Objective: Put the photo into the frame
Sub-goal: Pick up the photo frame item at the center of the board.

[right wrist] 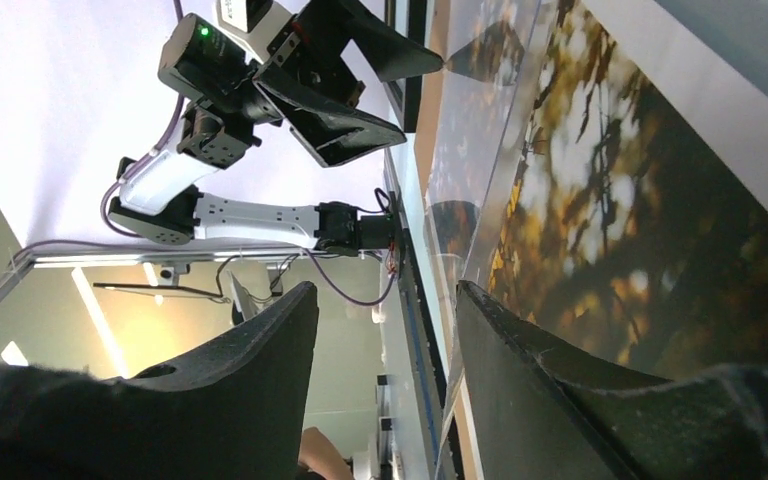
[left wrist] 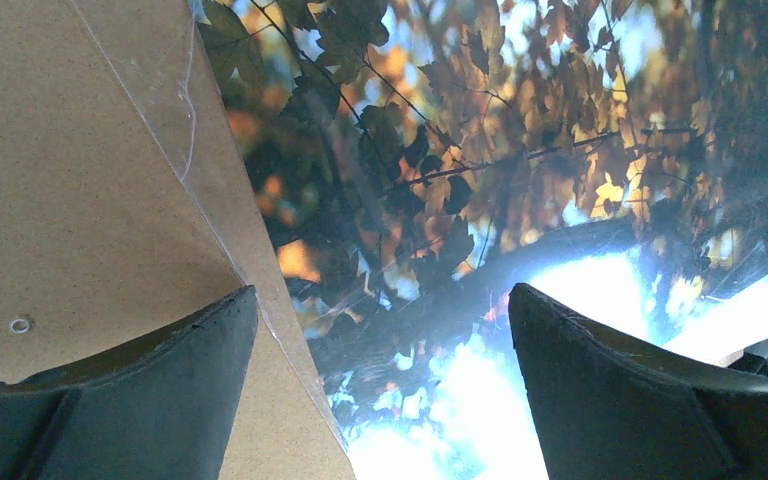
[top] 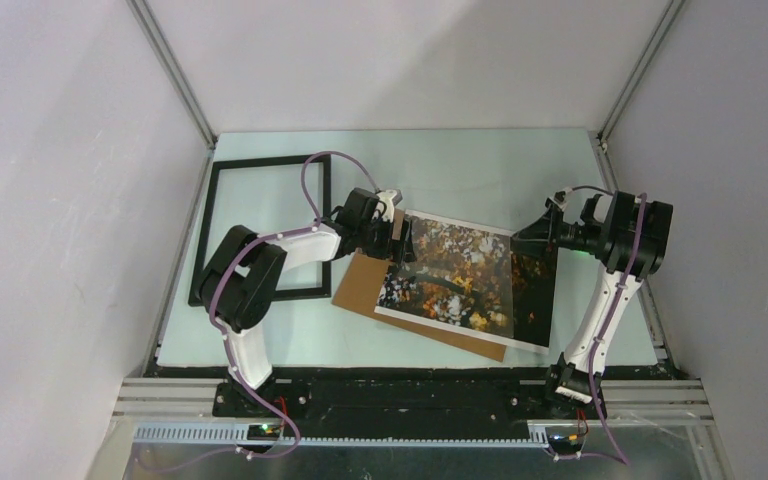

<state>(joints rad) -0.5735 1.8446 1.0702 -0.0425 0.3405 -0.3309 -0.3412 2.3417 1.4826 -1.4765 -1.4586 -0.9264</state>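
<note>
— Photo [top: 455,275]?
— Lay tilted, picture-up, mid-bench [top: 460,170] on brown board [top: 360,285]; dark trees, orange leaves, white borders.
— Frame [top: 260,160]?
— Lay flat, left of board.
— Left end effector [top: 405,243]?
— Hung wide apart over photo's left edge, gripped nothing.
— Right end effector [right wrist: 385,370]?
— Stood partly apart at photo's right edge; contact unclear.

This is a robotics lab test cell. Plain white panels [top: 410,60] joined by aluminium rails [top: 172,70] enclose the pale desk [top: 480,160] around the jaws. The 2 cabled arms, left arm [top: 260,265] and right arm [top: 610,300], are bolted to a black base plate [top: 410,400] behind the jaws. Ceiling strip lights [right wrist: 100,320] show beyond the jaws.
</note>
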